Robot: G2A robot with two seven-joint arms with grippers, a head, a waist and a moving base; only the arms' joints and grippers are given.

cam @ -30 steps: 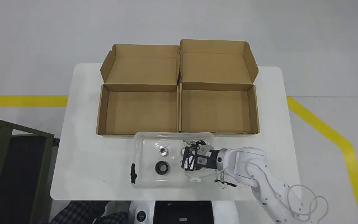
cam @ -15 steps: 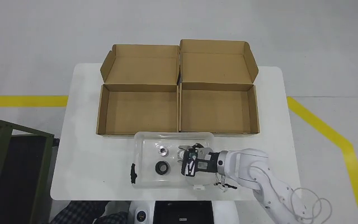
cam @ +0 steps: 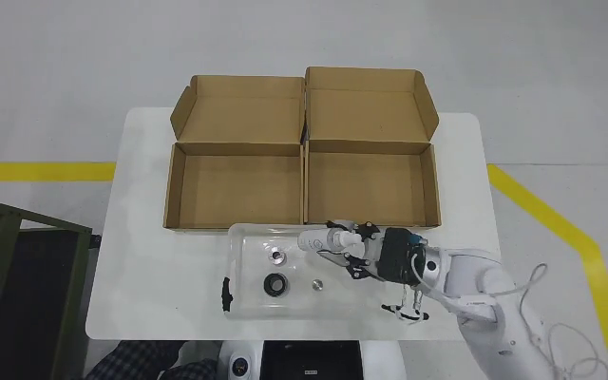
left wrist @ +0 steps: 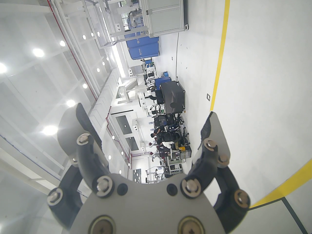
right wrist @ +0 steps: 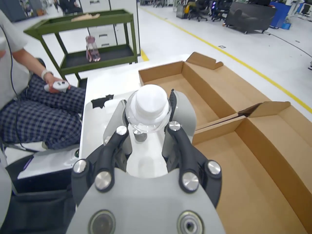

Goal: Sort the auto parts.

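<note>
My right gripper (cam: 340,245) (right wrist: 148,114) is shut on a bottle with a white cap, held above the far edge of the clear tray (cam: 234,249). In the tray lie a silver ring (cam: 276,256), a black ring (cam: 276,284) and a small silver part (cam: 317,282) (right wrist: 140,136). Two open cardboard boxes stand just behind the tray, the left box (cam: 237,190) and the right box (cam: 366,187) (right wrist: 243,161). My left gripper (left wrist: 146,113) is open with nothing between its fingers, pointing out into the room.
The white table (cam: 133,237) has bare room on both sides of the boxes. A black scrap (cam: 226,293) sits at the tray's left end. A seated person with a controller (right wrist: 57,86) is beside the table, and a green cart (right wrist: 80,23) stands behind.
My right gripper has risen from the tray's floor with the bottle and swung back toward the boxes; the small silver part it covered now shows.
</note>
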